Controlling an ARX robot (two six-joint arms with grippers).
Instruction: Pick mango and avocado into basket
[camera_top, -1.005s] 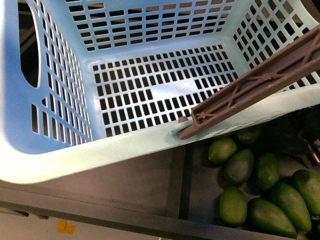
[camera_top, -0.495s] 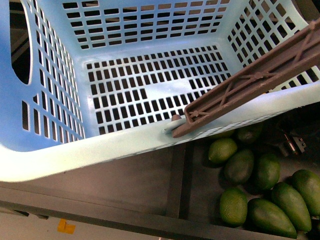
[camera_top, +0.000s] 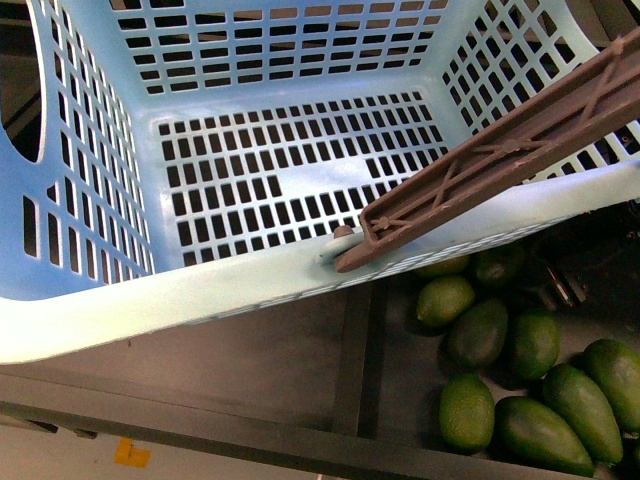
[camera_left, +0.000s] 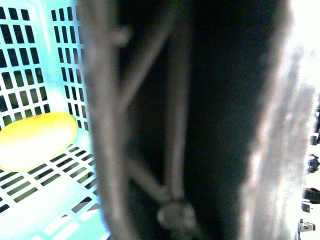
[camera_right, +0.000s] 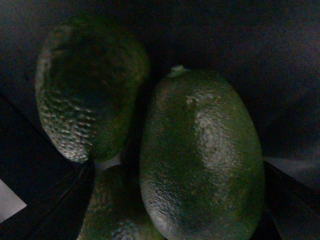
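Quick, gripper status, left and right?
Left gripper: not in view; its camera shows the basket handle close up.
Right gripper: a dark shape beside the avocados; open or closed cannot be told.

A dark grey table (camera_top: 270, 350) with a matte top fills the lower front view. A raised black divider (camera_top: 362, 340) splits it into a flat left section and a shadowed right one. Past its near edge lies pale floor (camera_top: 40, 450) with a small yellow mark (camera_top: 132, 453).
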